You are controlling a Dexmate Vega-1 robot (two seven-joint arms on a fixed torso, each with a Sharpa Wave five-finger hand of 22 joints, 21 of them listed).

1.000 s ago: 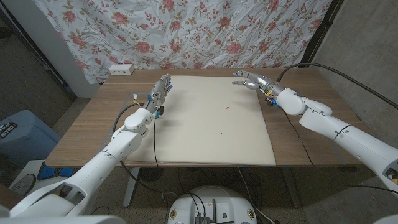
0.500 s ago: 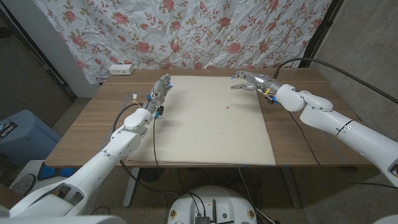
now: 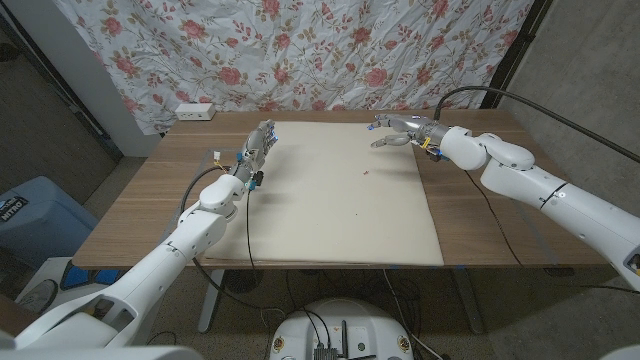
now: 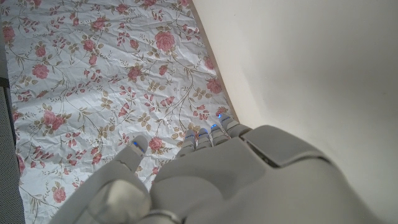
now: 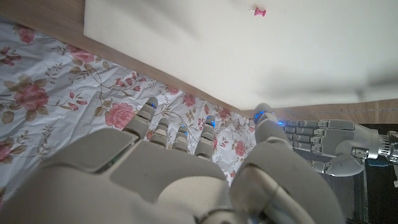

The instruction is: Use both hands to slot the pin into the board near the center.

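Observation:
A small red pin (image 3: pixel 366 172) lies loose on the large white board (image 3: pixel 340 215), a little beyond its middle. In the right wrist view the pin (image 5: pixel 258 11) lies on its side on the board (image 5: pixel 205 50). My right hand (image 3: pixel 400 129) hovers over the board's far right corner, fingers apart and slightly curled, holding nothing; the pin is nearer me than the hand. My left hand (image 3: pixel 258 146) stands at the board's far left edge with its fingers straight and nothing in it. That left hand (image 5: pixel 329 140) also appears in the right wrist view.
A tiny red speck (image 3: pixel 356 212) marks the board nearer me than the pin. A white power strip (image 3: pixel 195 111) sits at the table's far left corner. A floral curtain (image 3: pixel 300 45) hangs behind the table. A blue bin (image 3: pixel 35 215) stands on the floor at left.
My right hand has turned slightly and its forearm has risen. The left hand and the pin have not moved.

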